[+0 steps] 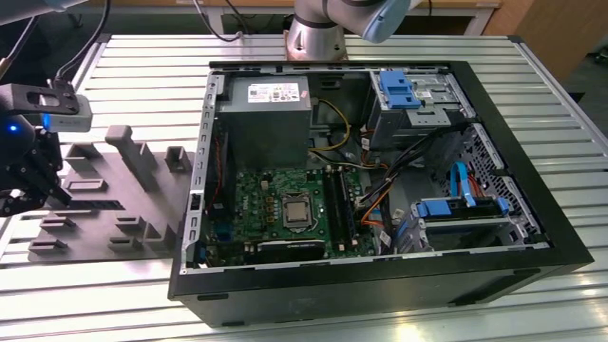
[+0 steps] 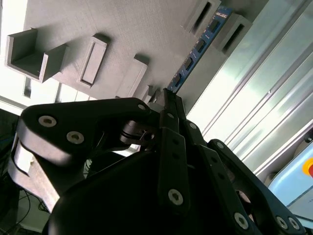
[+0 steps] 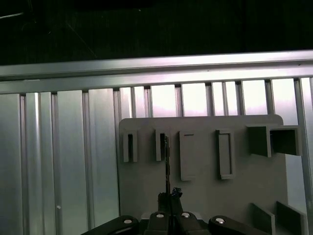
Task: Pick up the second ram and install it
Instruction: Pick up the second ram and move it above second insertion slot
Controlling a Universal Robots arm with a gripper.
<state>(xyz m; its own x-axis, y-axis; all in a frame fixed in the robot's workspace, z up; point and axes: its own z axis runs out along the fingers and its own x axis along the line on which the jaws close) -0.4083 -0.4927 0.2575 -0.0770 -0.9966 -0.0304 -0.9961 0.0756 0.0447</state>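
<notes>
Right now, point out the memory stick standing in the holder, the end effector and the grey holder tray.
second ram (image 2: 198, 49), second wrist view, on its chip-lined face.
end effector (image 2: 165, 98), second wrist view, at its front end.
grey holder tray (image 1: 100, 206), exterior view, on its flat base.

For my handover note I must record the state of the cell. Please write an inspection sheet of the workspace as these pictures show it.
Surface: slatted metal table, carrying a grey fixture tray and an open computer case.
Job's things: second ram stands on edge over the tray, its far end at a slot holder. I cannot tell whether it is seated. The motherboard lies exposed in the case.
Clutter: nothing seen.
Grippers: gripper over the tray, fingers apparently shut on the near end of the second ram.
Cables: coloured cables inside the case; black cable running to the arm's wrist.
Surroundings: arm base behind the case.
</notes>
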